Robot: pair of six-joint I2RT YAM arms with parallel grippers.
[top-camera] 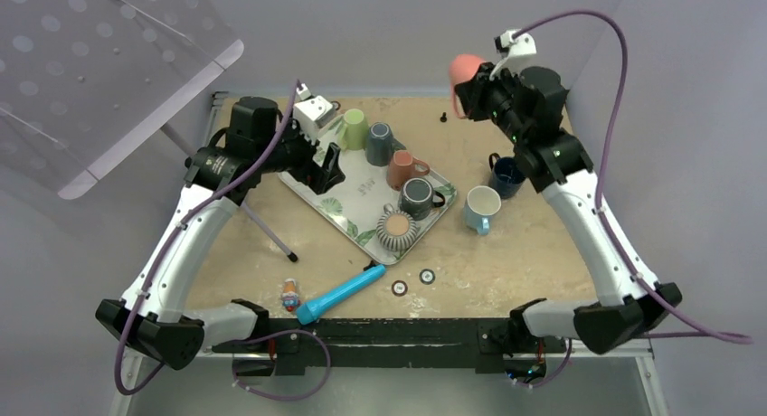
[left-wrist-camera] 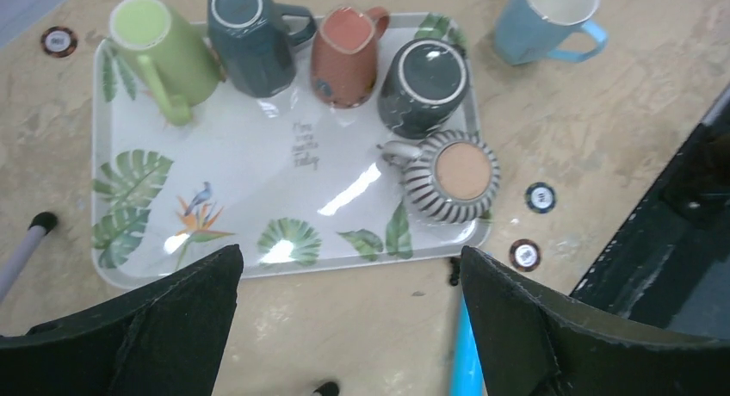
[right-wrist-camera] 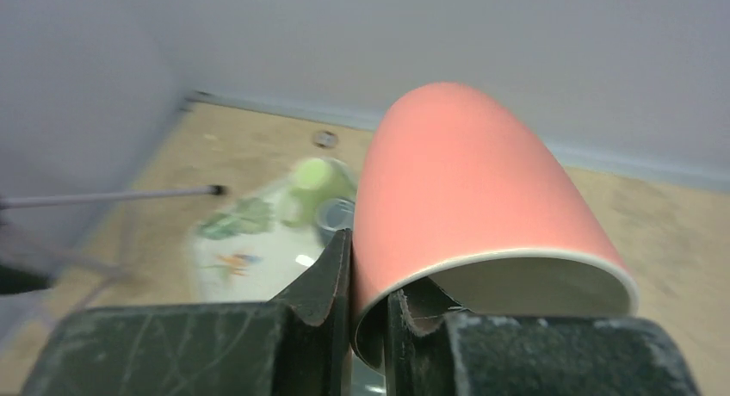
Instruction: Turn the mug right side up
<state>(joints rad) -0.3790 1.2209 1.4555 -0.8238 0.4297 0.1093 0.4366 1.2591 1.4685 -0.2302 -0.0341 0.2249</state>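
Note:
My right gripper (top-camera: 468,90) is shut on the rim of a salmon-pink mug (top-camera: 464,69) and holds it high above the table's far right. In the right wrist view the pink mug (right-wrist-camera: 469,185) lies tilted, its open mouth towards the camera; one finger is outside the wall, the other inside. My left gripper (top-camera: 327,170) is open and empty over the near left edge of the leaf-print tray (top-camera: 353,222). In the left wrist view its fingers (left-wrist-camera: 185,306) frame bare table below the tray (left-wrist-camera: 155,267).
On the tray stand several upside-down mugs: green (left-wrist-camera: 163,52), dark teal (left-wrist-camera: 250,39), terracotta (left-wrist-camera: 344,56), dark grey (left-wrist-camera: 423,86) and ribbed grey (left-wrist-camera: 452,185). A light blue mug (top-camera: 481,208) and a navy mug (top-camera: 505,174) stand upright right of it. A blue tube (top-camera: 339,294) and poker chips (top-camera: 399,288) lie near the front.

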